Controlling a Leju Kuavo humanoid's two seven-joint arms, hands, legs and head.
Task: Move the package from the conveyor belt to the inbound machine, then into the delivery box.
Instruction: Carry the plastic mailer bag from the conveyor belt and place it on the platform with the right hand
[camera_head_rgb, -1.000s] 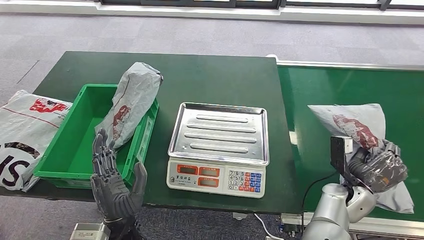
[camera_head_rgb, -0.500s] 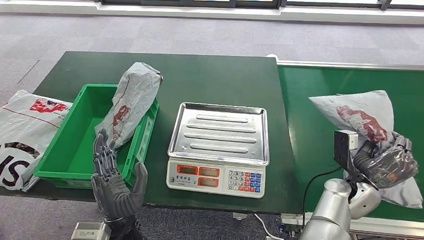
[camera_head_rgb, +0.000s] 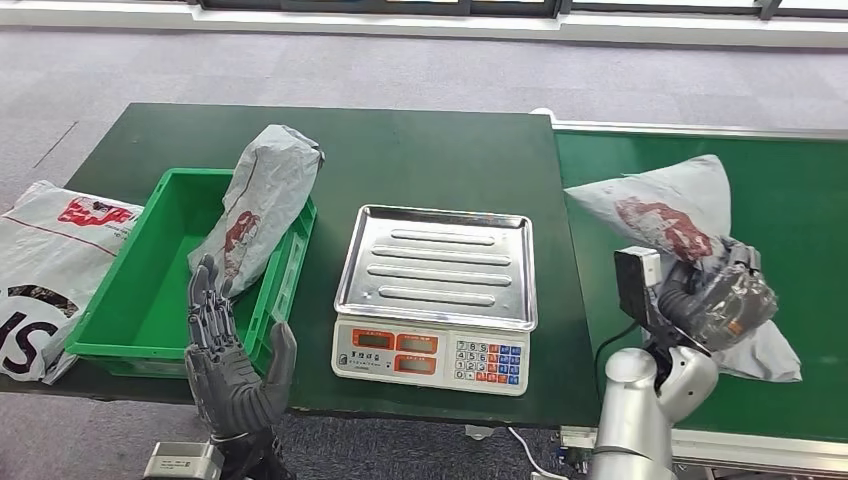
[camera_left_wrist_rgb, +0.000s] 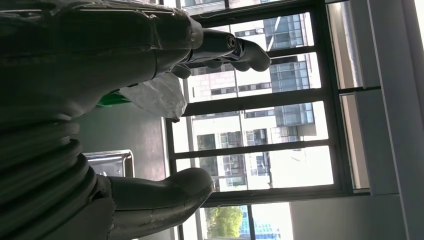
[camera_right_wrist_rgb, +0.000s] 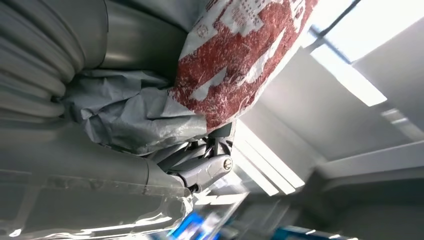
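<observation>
The grey package with its red print hangs over the conveyor belt, near the belt's edge beside the bench, because the right hand grips its middle; in the right wrist view the fingers are clamped into the crumpled plastic, so the bag droops from that one hold. The inbound machine, a scale with a bare steel tray, sits just across the belt's edge, likely the next stop. Beyond it the green delivery box already has another grey package leaning on its rim. The left hand waits above the bench's front edge, fingers apart and holding nothing
</observation>
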